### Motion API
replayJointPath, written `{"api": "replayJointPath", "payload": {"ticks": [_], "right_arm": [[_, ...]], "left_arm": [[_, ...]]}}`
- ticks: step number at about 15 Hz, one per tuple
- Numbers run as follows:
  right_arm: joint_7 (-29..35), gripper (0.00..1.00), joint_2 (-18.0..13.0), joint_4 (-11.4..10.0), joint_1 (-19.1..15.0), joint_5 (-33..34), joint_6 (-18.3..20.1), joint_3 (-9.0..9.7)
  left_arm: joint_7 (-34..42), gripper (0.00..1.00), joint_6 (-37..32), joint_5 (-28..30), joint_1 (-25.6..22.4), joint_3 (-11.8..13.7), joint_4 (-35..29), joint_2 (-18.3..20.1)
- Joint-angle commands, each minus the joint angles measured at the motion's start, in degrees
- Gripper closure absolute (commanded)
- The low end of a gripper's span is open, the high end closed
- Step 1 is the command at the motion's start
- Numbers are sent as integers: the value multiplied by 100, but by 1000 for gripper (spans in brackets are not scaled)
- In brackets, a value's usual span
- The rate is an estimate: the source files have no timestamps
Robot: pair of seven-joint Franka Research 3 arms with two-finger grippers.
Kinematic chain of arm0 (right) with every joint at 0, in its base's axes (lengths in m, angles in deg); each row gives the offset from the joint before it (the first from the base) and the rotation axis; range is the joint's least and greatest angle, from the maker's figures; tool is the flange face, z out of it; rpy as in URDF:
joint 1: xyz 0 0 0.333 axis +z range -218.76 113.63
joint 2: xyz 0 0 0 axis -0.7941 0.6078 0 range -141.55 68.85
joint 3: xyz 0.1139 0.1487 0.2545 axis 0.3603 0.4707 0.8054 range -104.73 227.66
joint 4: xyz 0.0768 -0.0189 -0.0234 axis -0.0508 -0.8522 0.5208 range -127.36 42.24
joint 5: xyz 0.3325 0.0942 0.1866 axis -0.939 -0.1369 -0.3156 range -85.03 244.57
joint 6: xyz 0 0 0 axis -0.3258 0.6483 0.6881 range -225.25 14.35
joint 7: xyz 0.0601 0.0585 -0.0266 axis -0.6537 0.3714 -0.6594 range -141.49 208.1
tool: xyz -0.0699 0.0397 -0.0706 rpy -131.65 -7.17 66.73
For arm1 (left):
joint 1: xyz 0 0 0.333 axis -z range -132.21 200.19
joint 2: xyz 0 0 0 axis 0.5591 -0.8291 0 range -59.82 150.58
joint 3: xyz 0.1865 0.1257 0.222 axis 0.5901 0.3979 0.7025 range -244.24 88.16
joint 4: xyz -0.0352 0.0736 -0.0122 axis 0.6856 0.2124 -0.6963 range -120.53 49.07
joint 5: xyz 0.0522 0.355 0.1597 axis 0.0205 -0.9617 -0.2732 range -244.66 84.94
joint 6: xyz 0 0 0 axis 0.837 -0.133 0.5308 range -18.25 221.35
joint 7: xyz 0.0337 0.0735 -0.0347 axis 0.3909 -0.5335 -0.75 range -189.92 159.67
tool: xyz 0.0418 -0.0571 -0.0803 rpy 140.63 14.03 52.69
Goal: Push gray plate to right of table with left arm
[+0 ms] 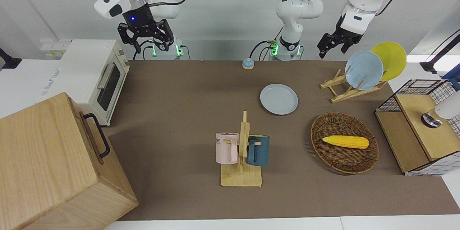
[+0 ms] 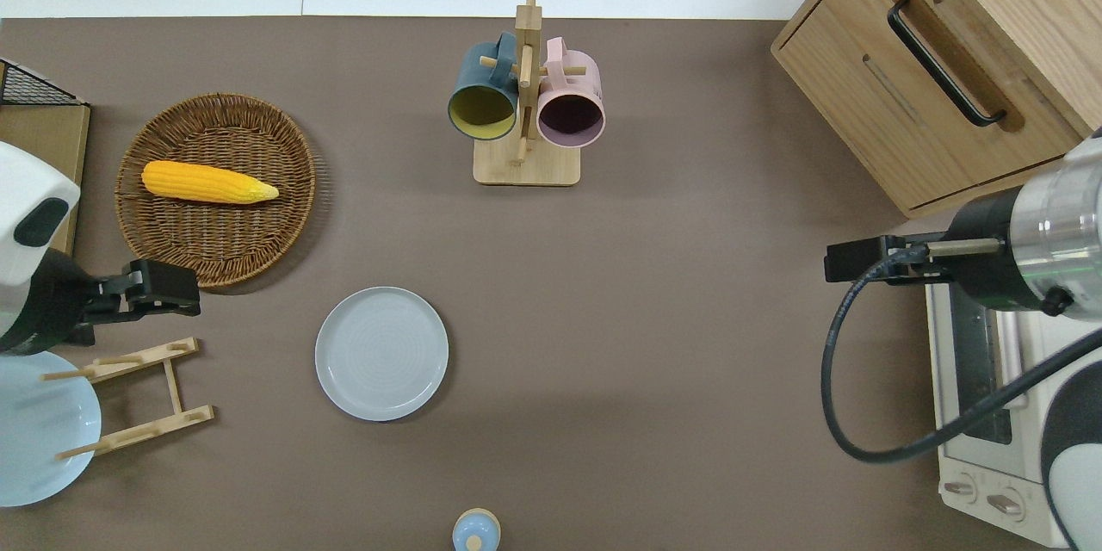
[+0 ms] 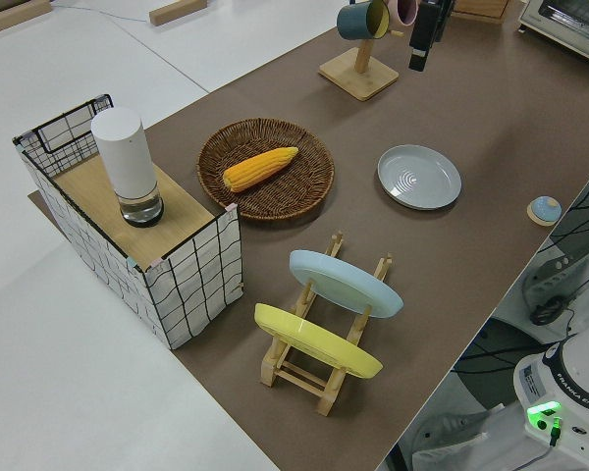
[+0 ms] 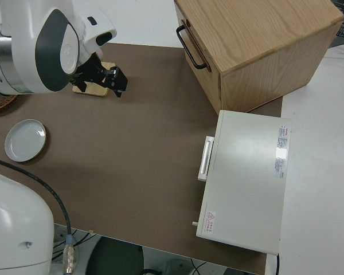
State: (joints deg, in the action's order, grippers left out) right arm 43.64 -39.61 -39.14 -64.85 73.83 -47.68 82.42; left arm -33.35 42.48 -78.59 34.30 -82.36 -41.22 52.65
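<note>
1. The left gripper (image 2: pixel 185 288) is hanging up in the air, its fingers wide apart and holding nothing; the right arm is parked.
2. The gray plate (image 2: pixel 381 353) is lying on the table (image 2: pixel 671 293), well apart from this gripper, toward the left arm's end.
3. A gripper coming down too high is risking to slide over the low rim.
4. The wicker basket (image 2: pixel 215 250), lying well below the gripper, is not risking a knock.

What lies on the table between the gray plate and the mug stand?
Nothing: in the overhead view only bare brown table separates the gray plate from the mug stand.
</note>
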Motion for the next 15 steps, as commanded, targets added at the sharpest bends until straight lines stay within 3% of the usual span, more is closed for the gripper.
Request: {"api": "replayJointPath", "payload": {"ticks": [1, 15], "right_arm": [[12, 5, 36, 80, -37, -92, 40, 23], [12, 5, 36, 80, -37, -92, 40, 23]], "left_arm": [[-5, 9, -32, -4, 66, 71, 92, -24], [-5, 9, -15, 49, 66, 220, -21, 37]]}}
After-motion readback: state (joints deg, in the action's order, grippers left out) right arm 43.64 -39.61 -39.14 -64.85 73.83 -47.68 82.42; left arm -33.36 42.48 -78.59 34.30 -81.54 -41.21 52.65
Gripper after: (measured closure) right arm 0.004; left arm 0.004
